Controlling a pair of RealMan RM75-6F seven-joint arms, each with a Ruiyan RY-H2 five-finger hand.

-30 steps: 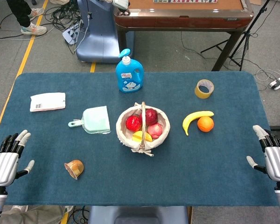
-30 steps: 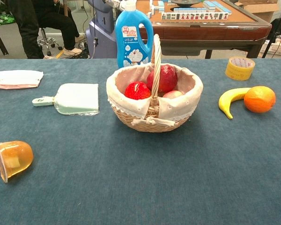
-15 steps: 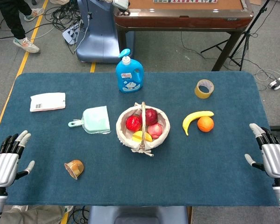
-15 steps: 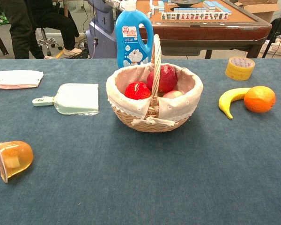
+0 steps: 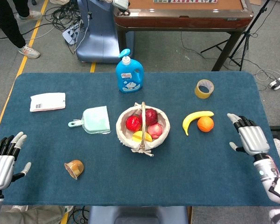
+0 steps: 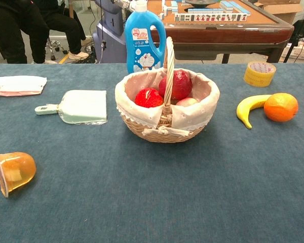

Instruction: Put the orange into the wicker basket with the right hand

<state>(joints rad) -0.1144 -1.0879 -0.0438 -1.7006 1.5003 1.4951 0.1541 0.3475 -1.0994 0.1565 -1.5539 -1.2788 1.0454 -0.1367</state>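
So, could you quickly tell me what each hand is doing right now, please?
Left hand: open, holding nothing.
Right hand: open, holding nothing.

This looks like a robot test room. Cables (image 5: 65, 18) lie loose on the grey carpet floor, a game table (image 5: 182, 14) (with tiles on top) stands behind, and a person (image 6: 20, 30) sits nearby.

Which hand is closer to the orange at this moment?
Right. The right hand hovers open just right of the orange, while the left hand sits at the table's far left edge, beyond the wicker basket.
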